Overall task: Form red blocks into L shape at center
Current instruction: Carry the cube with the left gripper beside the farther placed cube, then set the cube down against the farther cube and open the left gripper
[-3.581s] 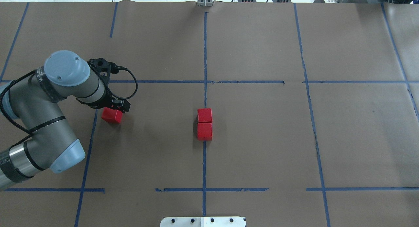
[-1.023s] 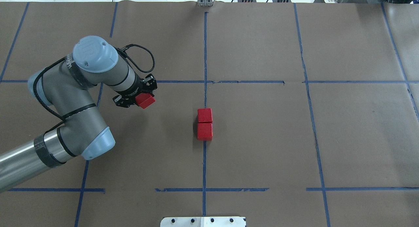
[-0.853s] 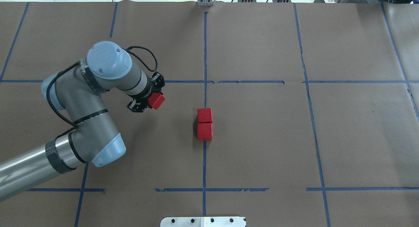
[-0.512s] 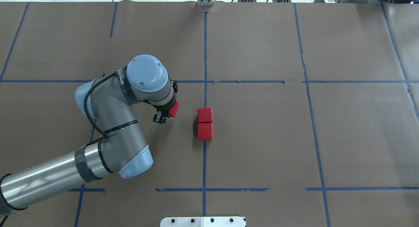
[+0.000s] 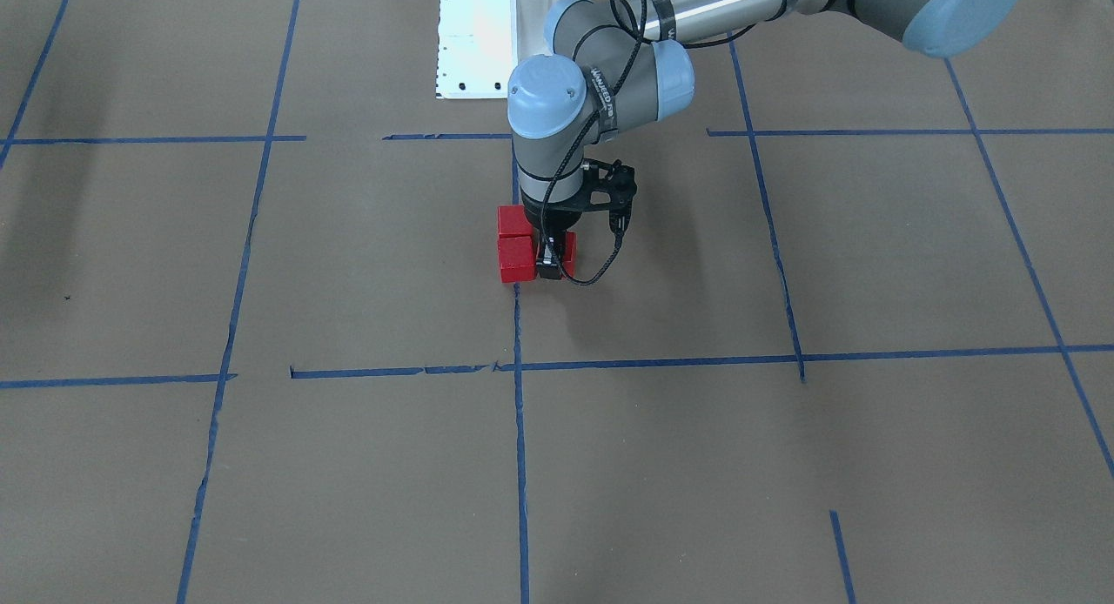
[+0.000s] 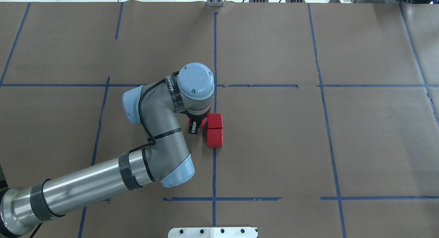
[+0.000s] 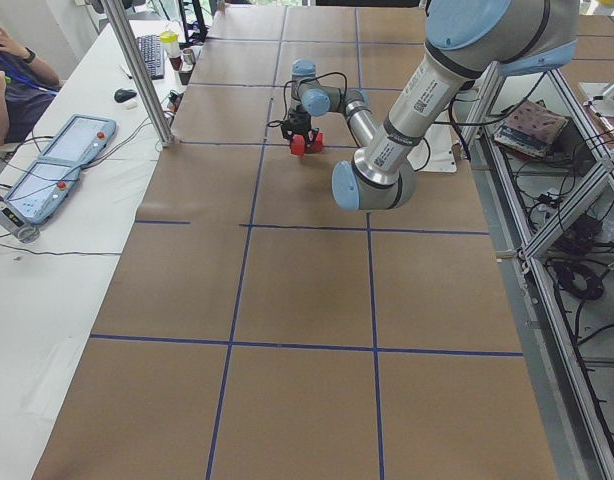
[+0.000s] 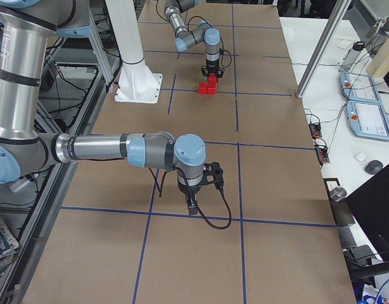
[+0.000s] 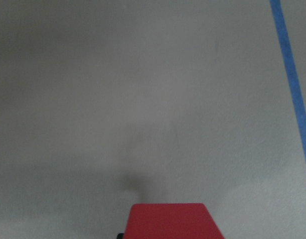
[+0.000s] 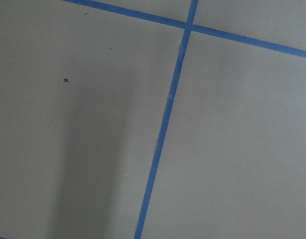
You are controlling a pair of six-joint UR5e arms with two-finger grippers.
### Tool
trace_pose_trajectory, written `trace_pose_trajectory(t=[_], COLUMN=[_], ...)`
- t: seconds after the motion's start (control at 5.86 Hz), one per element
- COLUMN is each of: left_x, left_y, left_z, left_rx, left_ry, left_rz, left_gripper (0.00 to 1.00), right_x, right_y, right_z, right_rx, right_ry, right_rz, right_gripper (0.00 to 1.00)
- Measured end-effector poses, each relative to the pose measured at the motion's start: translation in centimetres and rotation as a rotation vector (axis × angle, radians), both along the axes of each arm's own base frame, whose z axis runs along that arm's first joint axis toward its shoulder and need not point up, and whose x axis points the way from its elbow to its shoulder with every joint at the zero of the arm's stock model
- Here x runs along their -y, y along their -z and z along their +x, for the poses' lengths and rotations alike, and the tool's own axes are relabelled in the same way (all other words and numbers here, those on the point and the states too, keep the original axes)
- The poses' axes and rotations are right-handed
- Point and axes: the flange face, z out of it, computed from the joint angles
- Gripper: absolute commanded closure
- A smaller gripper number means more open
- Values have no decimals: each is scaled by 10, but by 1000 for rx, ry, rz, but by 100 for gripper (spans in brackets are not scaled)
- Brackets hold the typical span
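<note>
Two red blocks (image 6: 214,121) (image 6: 214,137) lie touching in a line on the vertical tape of the center (image 6: 267,142) cell. My left gripper (image 6: 195,126) is shut on the third red block (image 6: 203,121), held low right beside the block farther from the robot's base. In the front-facing view this held block (image 5: 569,247) sits right of the pair (image 5: 516,258), pinched by the left gripper (image 5: 550,265). The left wrist view shows the red block (image 9: 168,221) at its bottom edge. My right gripper (image 8: 192,204) hangs over bare paper far from the blocks; I cannot tell its state.
A white mounting plate (image 6: 212,232) sits at the table's near edge. Blue tape lines (image 6: 322,94) grid the brown paper. Beyond the far edge stand metal posts (image 7: 142,70) and a desk with teach pendants (image 7: 57,165); a person (image 7: 12,70) sits there.
The left arm has carried the third red block from the left cell rightward and holds it just above the table beside the pair at the center. The two center blocks have not moved.
</note>
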Motion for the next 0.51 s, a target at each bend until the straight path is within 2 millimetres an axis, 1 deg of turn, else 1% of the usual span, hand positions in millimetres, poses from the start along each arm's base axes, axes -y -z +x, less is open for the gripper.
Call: trace_pose_trajectory(t=[0.17,0.51], left_x=[-4,-6], left_y=[0,-2], left_z=[6,8], left_rx=[3,-1], left_ry=[-6,-2], left_rz=[-4,-12], left_gripper=[85,84], right_x=[0,0], right_y=[-1,-1], right_z=[0,0], right_rx=[0,0], right_ry=[1,2], right_rz=[-1,0], right_gripper=[0,0])
